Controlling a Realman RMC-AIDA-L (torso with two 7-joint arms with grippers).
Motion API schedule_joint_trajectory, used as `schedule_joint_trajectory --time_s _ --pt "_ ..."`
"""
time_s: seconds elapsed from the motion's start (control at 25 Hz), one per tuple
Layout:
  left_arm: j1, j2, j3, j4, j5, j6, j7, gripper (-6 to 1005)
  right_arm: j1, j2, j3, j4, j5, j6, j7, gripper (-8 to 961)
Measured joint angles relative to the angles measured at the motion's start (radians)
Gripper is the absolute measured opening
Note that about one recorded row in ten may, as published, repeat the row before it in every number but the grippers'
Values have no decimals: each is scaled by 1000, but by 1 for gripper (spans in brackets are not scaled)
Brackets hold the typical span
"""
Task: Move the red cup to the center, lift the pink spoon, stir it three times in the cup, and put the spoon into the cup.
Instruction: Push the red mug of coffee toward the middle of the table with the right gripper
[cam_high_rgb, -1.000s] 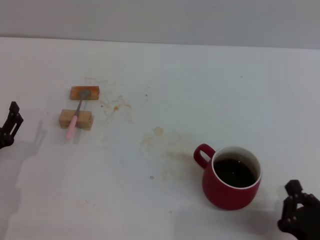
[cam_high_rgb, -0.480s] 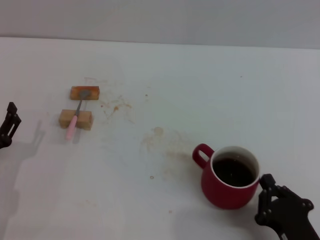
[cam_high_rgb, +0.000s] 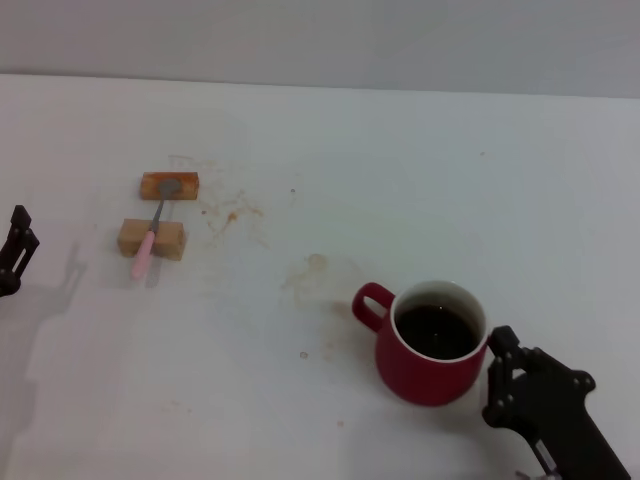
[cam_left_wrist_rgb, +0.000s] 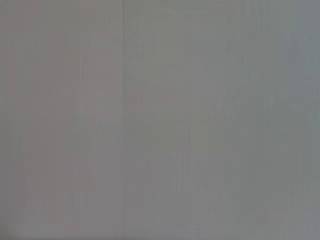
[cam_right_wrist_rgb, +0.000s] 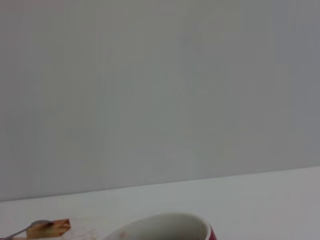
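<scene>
Head view: the right gripper pressed the cup at its 3 o'clock side, apparently shoving it centreward; finger spread unclear. The spoon lay across two blocks at 10 o'clock; the left gripper idled, unreadable

Left wrist: blank

Right wrist: cup rim close; next, probably finishing the push

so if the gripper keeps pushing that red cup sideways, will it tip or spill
Probably slides rather than tips: the red cup looks squat and wide-based, and the right gripper sits low against its side. Spilling seems the likelier risk, since dark liquid sits fairly high inside. The table looks smooth, so a jerky push could slosh it.
</scene>
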Motion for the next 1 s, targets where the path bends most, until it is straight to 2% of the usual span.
schedule_joint_trajectory --time_s 0.6,0.76,1.0 --pt "-5 0 -2 1 0 -7 0 841 82 0 41 -15 -11 78 3 0" --pt "-4 0 -2 2 0 -7 0 840 50 0 32 -3 -15 55 3 0" --pt "-7 0 -2 3 0 -8 0 839 -37 -2 29 12 -117 44 -6 -1"
